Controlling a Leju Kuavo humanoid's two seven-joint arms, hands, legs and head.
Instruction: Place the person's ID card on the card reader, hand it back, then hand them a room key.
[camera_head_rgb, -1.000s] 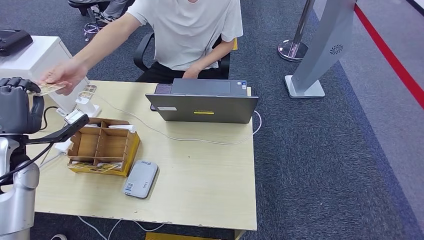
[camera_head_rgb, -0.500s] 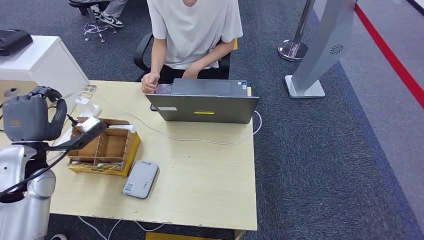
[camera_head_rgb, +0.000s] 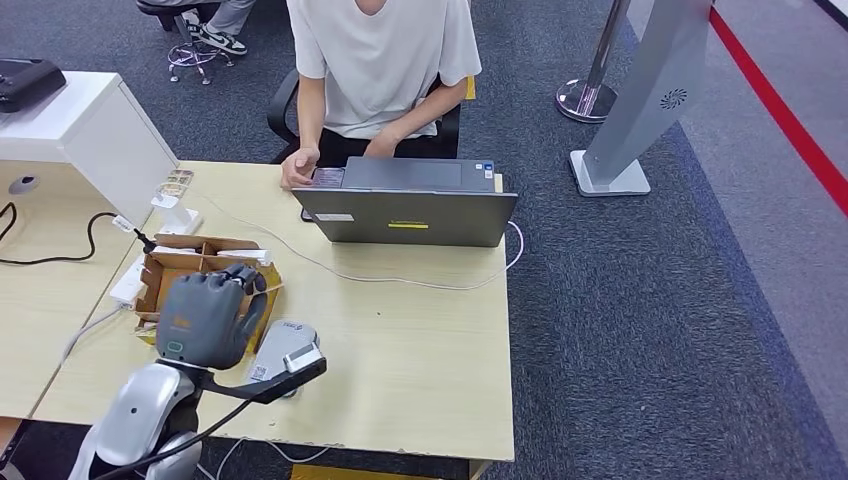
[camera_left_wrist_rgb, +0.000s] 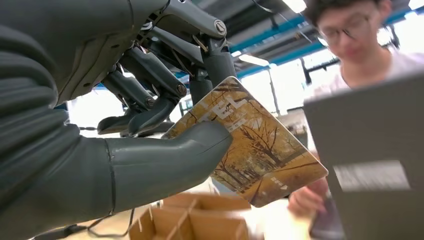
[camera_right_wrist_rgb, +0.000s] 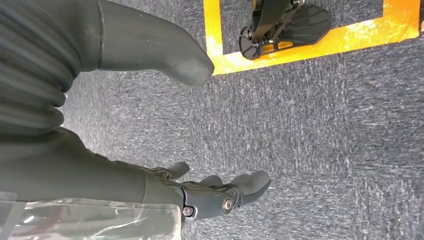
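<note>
Grey laptop (camera_head_rgb: 405, 205) open at desk's (camera_head_rgb: 420, 350) far edge; cardboard divider box (camera_head_rgb: 175, 275) left; white cable (camera_head_rgb: 400, 278) across desktop.

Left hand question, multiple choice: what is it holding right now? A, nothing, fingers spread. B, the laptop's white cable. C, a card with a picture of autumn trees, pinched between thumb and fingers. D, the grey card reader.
C: the left wrist view shows the left hand pinching the card, printed with golden trees, between its thumb and fingers, above the cardboard box.
</note>
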